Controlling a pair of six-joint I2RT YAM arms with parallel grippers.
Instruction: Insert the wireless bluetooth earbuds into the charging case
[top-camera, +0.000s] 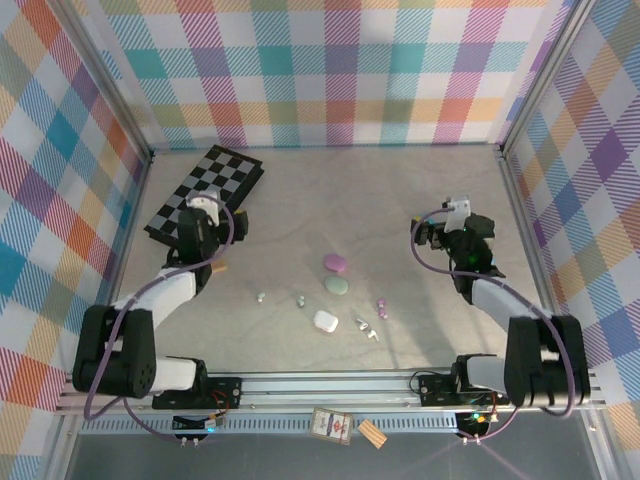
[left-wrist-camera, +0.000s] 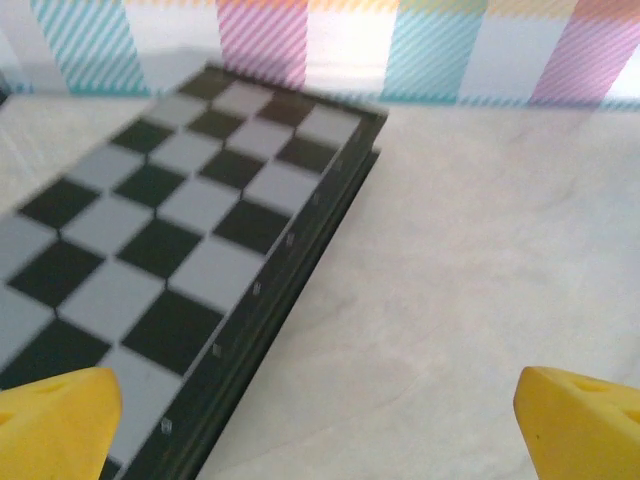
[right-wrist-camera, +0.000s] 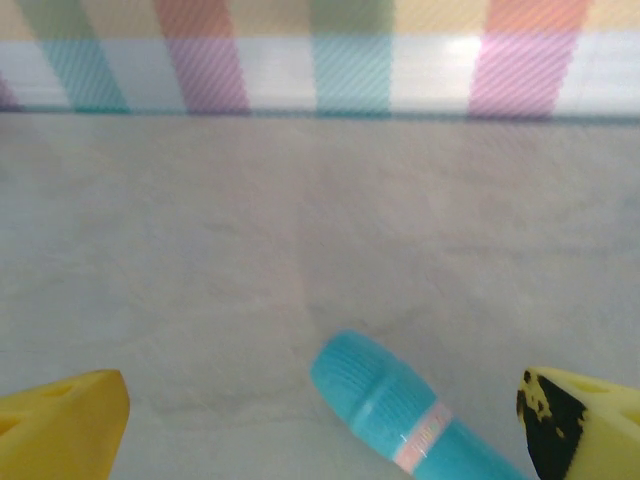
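Three pebble-like charging cases lie mid-table: purple, pale green and white. Tiny earbuds are scattered around them: one and another to the left, a purple pair to the right, and two whitish ones near the white case. My left gripper is open over the chessboard's edge, far left of the cases. To their right, my right gripper is open, with a turquoise stick lying between its fingers, untouched.
A black-and-white chessboard lies at the back left, its dark raised edge just ahead of the left fingers. Plaid walls enclose the table on three sides. Bare grey tabletop stretches between the arms and behind the cases.
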